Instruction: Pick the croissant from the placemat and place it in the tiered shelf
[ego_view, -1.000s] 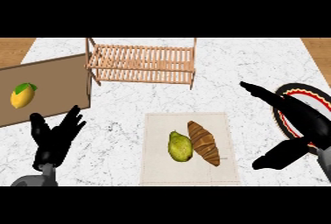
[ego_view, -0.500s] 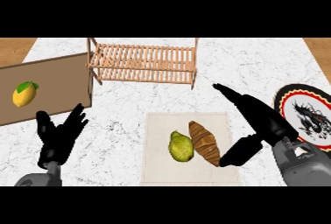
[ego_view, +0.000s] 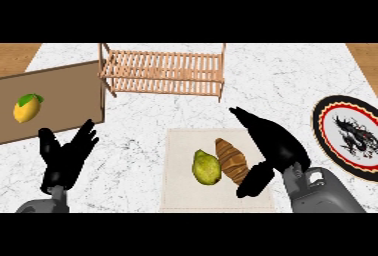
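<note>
Hovering our right hand (ego_view: 269, 145), fingers open, just beside the croissant (ego_view: 232, 161) on the placemat (ego_view: 181, 195); our left hand (ego_view: 65, 159) rests open; we risk nudging the adjacent pear (ego_view: 207, 168).

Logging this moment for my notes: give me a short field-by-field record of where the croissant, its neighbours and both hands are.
croissant: on the placemat, not yet held
green fruit: beside the croissant, on its left
right hand: open, over the placemat's right edge, thumb next to the croissant
left hand: open, resting at lower left
shelf: wooden, at the counter's far side
plate: at right edge
lemon: on the brown board
</note>
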